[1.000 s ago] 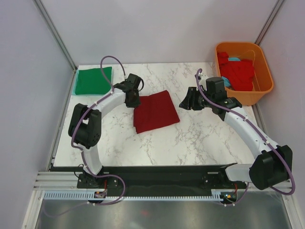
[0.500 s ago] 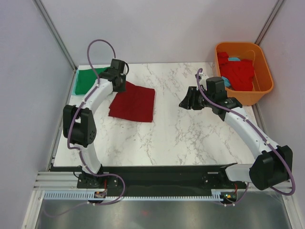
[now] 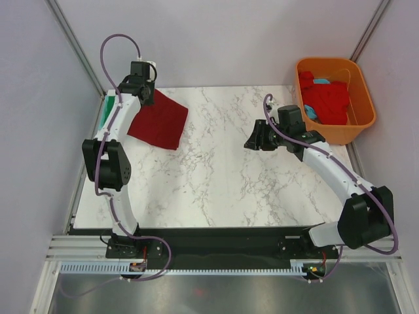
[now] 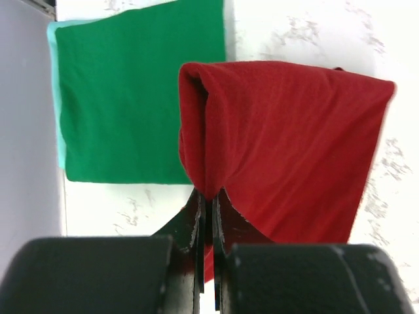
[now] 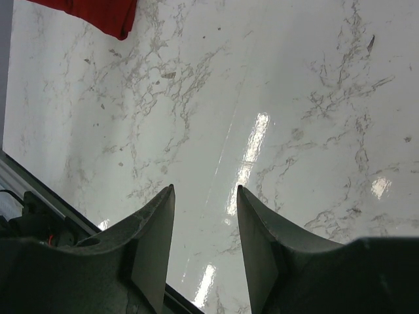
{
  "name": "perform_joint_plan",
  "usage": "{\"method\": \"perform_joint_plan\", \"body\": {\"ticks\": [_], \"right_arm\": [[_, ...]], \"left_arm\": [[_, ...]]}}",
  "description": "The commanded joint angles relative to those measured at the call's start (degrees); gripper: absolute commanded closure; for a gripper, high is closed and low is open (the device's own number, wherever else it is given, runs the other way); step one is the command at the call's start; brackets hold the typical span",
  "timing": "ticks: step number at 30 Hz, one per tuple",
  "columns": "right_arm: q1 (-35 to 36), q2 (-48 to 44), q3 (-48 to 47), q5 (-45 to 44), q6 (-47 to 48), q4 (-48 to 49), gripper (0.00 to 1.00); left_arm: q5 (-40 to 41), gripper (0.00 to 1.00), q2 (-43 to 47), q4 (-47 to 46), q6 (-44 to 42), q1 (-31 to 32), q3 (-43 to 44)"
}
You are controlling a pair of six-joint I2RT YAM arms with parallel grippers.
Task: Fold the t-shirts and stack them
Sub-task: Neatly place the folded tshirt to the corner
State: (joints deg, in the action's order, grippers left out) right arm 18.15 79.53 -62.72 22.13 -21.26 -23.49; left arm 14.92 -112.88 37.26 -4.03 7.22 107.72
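Maroon t-shirt (image 4: 288, 144) cloth was clamped at a folded edge between the pressed-together fingers of the left gripper (image 4: 208, 201). The rest of it draped away ahead of the fingertips and to their right. Beyond the fingertips and to their left, the folded green t-shirt (image 4: 131, 98) lay flat on the marble table (image 3: 222, 176). The right gripper (image 5: 205, 196) hovered over bare marble, jaws apart and holding nothing. Behind it, past its wrist, stood the orange tub (image 3: 364, 123), holding a red t-shirt (image 3: 327, 101) and a light blue one (image 3: 321, 82).
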Motion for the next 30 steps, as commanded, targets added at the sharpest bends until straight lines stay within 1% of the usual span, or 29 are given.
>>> {"method": "perform_joint_plan", "body": {"ticks": [1,4,7,8,9,10,13,20,24,26,30], "right_arm": [[0.0,0.7,-2.8,-0.4,1.3,2.3,0.49],[0.0,1.4,-3.3,-0.8,1.5,2.6,0.49],[0.0,1.9,-3.1,-1.4,1.7,2.9,0.49],[-0.1,2.3,-2.9,-1.6,1.6,3.2,0.49],[-0.1,2.5,-2.9,-1.5,1.6,3.4,0.50],[0.0,2.6,-2.9,-1.5,1.5,3.4,0.49],[0.0,3.5,-3.0,-1.4,1.7,3.8,0.49],[0.0,4.0,-3.3,-1.3,2.0,3.9,0.49],[0.0,4.1,-3.5,-1.7,2.3,3.9,0.49],[-0.1,4.4,-3.6,-1.8,2.4,3.9,0.49],[-0.2,4.8,-3.8,-1.7,2.4,3.9,0.49]], "left_arm": [[0.9,0.98,-2.3,-1.7,-4.9,-2.5,6.2],[1.6,0.98,-4.4,-1.7,-5.5,-3.4,9.4],[4.1,0.98,-5.2,-1.1,-2.7,-4.4,12.1],[3.3,0.98,-5.2,-0.2,0.4,-5.7,12.9],[2.2,0.98,-4.9,0.1,1.8,-6.4,13.0],[1.0,0.98,-4.6,0.1,2.9,-7.0,13.0],[0.8,0.98,-4.9,0.2,5.0,-9.2,13.4],[-0.2,0.98,-7.8,-0.1,4.1,-11.0,16.3],[-2.8,0.98,-10.2,-0.2,1.5,-11.2,21.4],[-2.8,0.98,-11.1,-0.2,0.9,-11.2,23.1],[-1.2,0.98,-11.1,-0.2,0.3,-11.7,23.5]]}}
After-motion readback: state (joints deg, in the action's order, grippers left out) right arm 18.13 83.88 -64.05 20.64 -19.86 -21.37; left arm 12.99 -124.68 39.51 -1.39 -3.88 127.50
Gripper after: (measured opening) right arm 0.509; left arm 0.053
